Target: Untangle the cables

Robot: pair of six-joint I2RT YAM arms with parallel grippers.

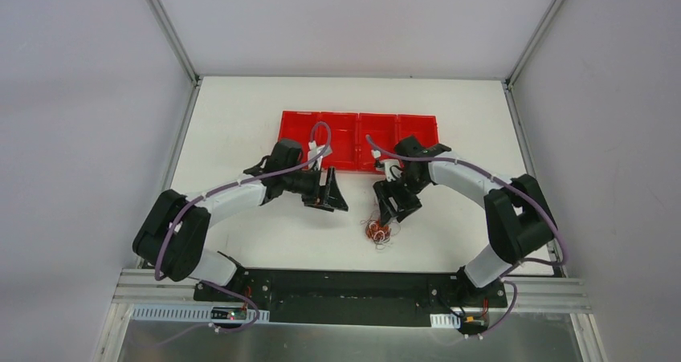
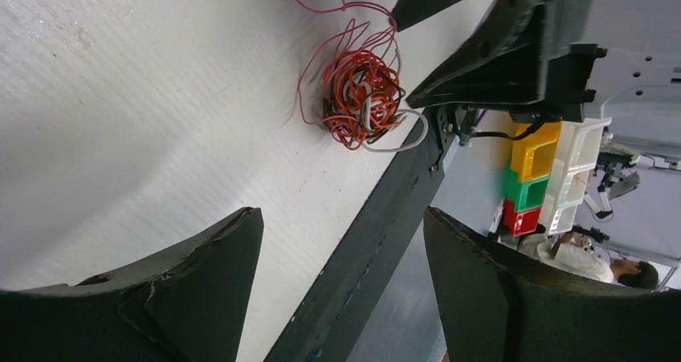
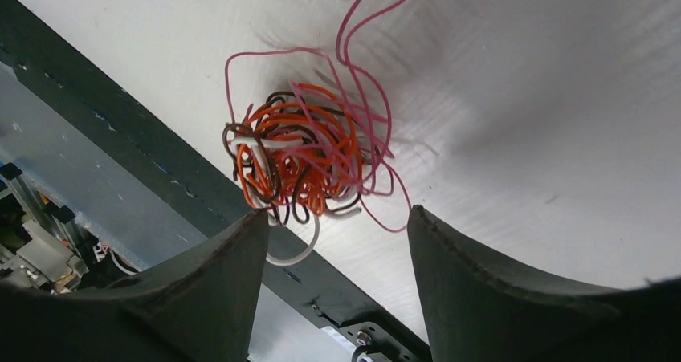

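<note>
The cables [image 1: 377, 233] lie in one small tangle of orange, pink, dark brown and white wires on the white table near its front edge. In the right wrist view the tangle [image 3: 297, 157] sits just beyond my right gripper [image 3: 337, 221], which is open and empty, with a white loop reaching toward its left finger. Seen from above, the right gripper [image 1: 397, 209] hovers just behind the tangle. My left gripper [image 1: 333, 197] is open and empty, to the left of the tangle. In the left wrist view the tangle [image 2: 361, 97] lies well ahead of the left gripper [image 2: 344, 221].
A row of red bins [image 1: 359, 140] stands behind both arms at mid-table. The black front rail [image 1: 353, 286] runs close below the tangle, also seen in the left wrist view [image 2: 377, 233] and the right wrist view [image 3: 161, 153]. Grey walls enclose the table.
</note>
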